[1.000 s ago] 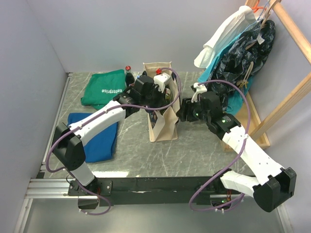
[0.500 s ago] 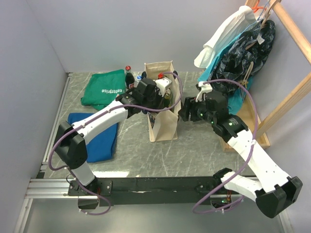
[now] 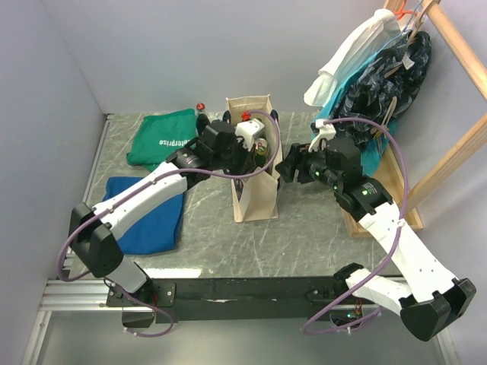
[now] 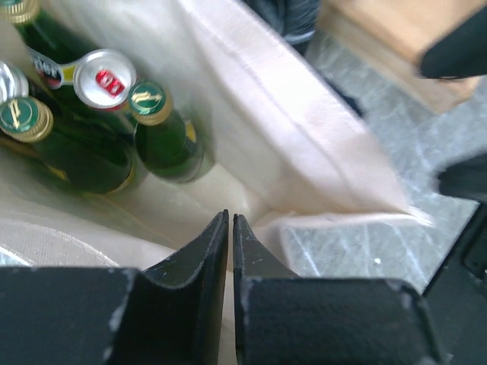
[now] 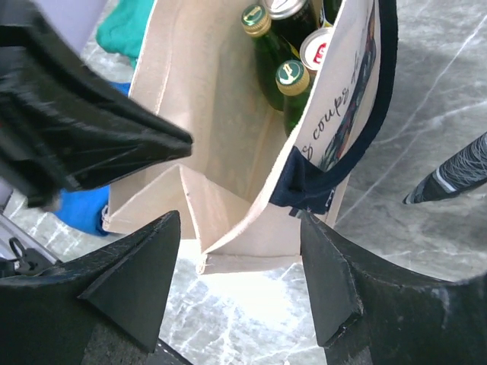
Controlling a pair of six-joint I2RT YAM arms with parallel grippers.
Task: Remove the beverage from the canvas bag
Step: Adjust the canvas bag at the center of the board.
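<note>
The cream canvas bag (image 3: 255,201) stands upright at mid-table, its mouth open. Inside it, the left wrist view shows green glass bottles (image 4: 163,133) and a silver can with a red tab (image 4: 105,78); they also show in the right wrist view (image 5: 289,84). My left gripper (image 3: 257,152) hovers over the bag's mouth, its jaws shut with nothing between them (image 4: 230,219). My right gripper (image 3: 287,172) is open beside the bag's right side; the bag's near corner (image 5: 228,228) with its navy handle (image 5: 304,186) lies between its fingers, untouched.
A folded green cloth (image 3: 163,137) and a blue cloth (image 3: 152,217) lie left of the bag. A red-capped bottle (image 3: 200,108) stands by the back wall. A wooden rack (image 3: 449,152) with hanging clothes (image 3: 380,68) fills the right side.
My left gripper has barely moved and is still over the bag's mouth. My right gripper has risen a little at the bag's right side.
</note>
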